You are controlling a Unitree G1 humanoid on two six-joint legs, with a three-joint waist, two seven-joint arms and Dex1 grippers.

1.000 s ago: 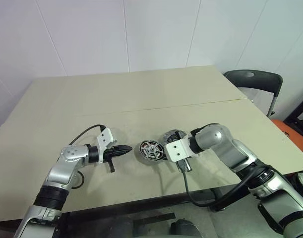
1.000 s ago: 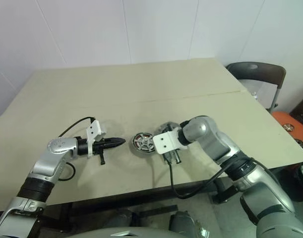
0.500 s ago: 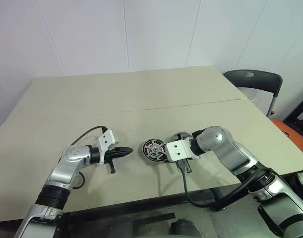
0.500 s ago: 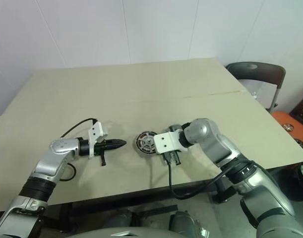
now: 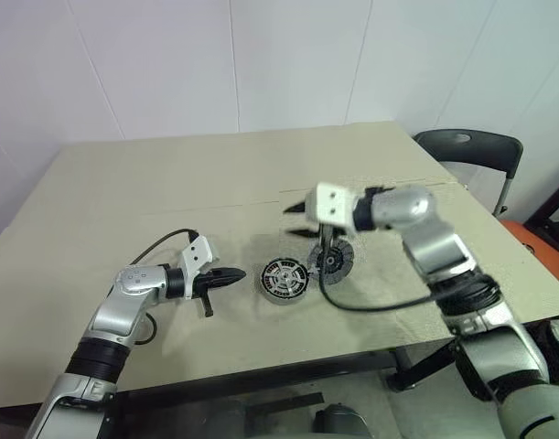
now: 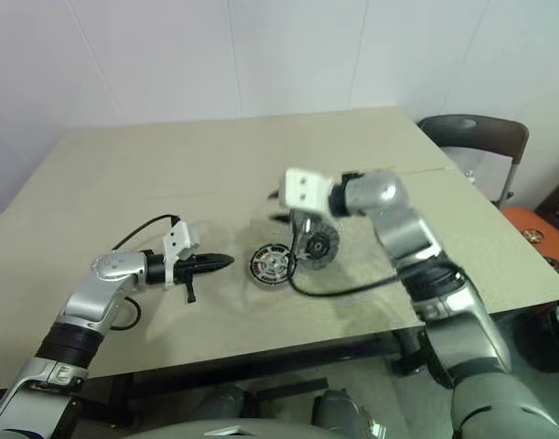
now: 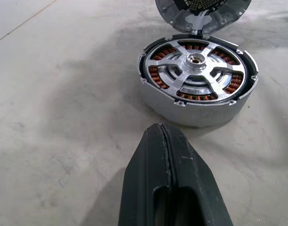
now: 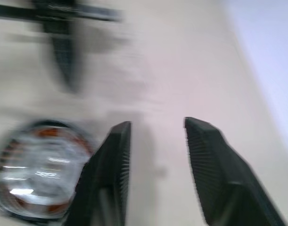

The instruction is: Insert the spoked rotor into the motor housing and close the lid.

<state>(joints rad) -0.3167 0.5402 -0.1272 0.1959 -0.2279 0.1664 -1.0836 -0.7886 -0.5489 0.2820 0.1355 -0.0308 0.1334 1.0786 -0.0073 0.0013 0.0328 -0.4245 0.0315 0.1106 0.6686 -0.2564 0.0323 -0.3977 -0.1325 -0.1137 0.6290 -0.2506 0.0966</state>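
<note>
The motor housing (image 7: pixel 197 89) lies on the table in front of me, and the silver spoked rotor (image 7: pixel 195 70) sits inside it over the copper windings. Just right of the housing the lid (image 5: pixel 336 259) stands tilted, its lower edge at the housing's rim (image 7: pixel 200 14). To the left of the housing, my left gripper (image 5: pixel 229 276) rests low and shut, pointing at it with nothing held. My right gripper (image 5: pixel 297 221) hangs open and empty in the air above the housing and lid; its fingers (image 8: pixel 108 174) stand apart in the right wrist view.
A seam (image 5: pixel 389 189) crosses the beige table. The right arm's black cable (image 5: pixel 370 304) loops over the table near the front edge. A black chair (image 5: pixel 467 151) stands beyond the table's right corner.
My right gripper has let go of the lid, opened, and risen off the table. The lid now leans beside the housing. The left gripper has not moved.
</note>
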